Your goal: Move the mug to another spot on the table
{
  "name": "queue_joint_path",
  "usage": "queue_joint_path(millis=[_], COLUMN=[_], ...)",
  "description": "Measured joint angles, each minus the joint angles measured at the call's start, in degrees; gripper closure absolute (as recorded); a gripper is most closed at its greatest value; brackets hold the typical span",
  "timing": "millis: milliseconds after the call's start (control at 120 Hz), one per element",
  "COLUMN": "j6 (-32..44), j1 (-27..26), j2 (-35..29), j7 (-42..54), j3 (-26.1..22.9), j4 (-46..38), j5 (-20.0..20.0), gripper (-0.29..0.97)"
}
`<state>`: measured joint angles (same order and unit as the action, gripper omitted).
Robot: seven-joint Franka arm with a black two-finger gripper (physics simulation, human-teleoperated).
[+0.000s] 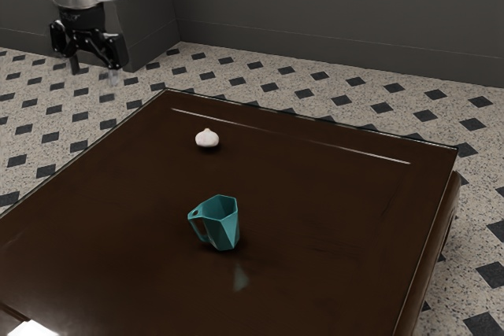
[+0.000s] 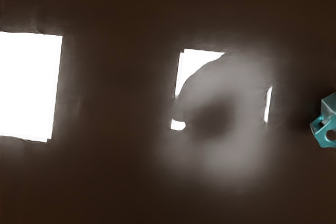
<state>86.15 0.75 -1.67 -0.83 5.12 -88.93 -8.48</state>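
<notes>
A teal, faceted mug [image 1: 216, 222] stands upright near the middle of a dark brown table [image 1: 339, 210], its handle turned toward the exterior view's left. In the wrist view only a cut-off teal corner of the mug [image 2: 326, 125] shows, beside blurred bright reflections [image 2: 31, 85] on the glossy tabletop. A white garlic bulb [image 1: 207, 138] lies behind the mug, well apart from it. The black gripper [image 1: 94, 64] hangs high beyond the table's far left corner, fingers spread apart and holding nothing, with nothing between it and the mug.
</notes>
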Motion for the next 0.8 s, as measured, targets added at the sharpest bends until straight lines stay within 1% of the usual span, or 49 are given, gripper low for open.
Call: queue_joint_path(millis=[83, 167, 217, 267, 317, 358, 425, 483, 675, 800], j6=[1.8, 4.89, 7.87, 10.2, 12.04, 13.36, 15.01, 16.27, 22.74, 27.49], j1=[-1.28, -3.3, -4.59, -6.01, -7.03, -7.91, -6.61, -6.11, -8.7, -8.73], j2=[0.04, -0.02, -0.21, -0.73, -1.64, -3.07, -4.12, -4.73, -4.56, -4.38], j7=[-0.38, -0.91, -3.04, -6.62, -11.36, -15.83, -23.29, -30.06, -52.9, -66.83], j3=[-0.08, -0.04, -0.03, 0.21, 0.38, 1.27, 2.04, 2.57, 2.98, 3.04], j4=[-0.76, -4.62, -7.52, -11.03, -15.4, -19.34, -22.9, -25.4, -31.98, -36.2], j5=[0.17, 0.44, 0.77, 2.11, 3.91, 6.16, 9.43, 11.45, 15.23, 16.77], gripper=[0.0, 0.0, 0.0, 0.0, 0.0, 0.0, 0.0, 0.0, 0.0, 0.0])
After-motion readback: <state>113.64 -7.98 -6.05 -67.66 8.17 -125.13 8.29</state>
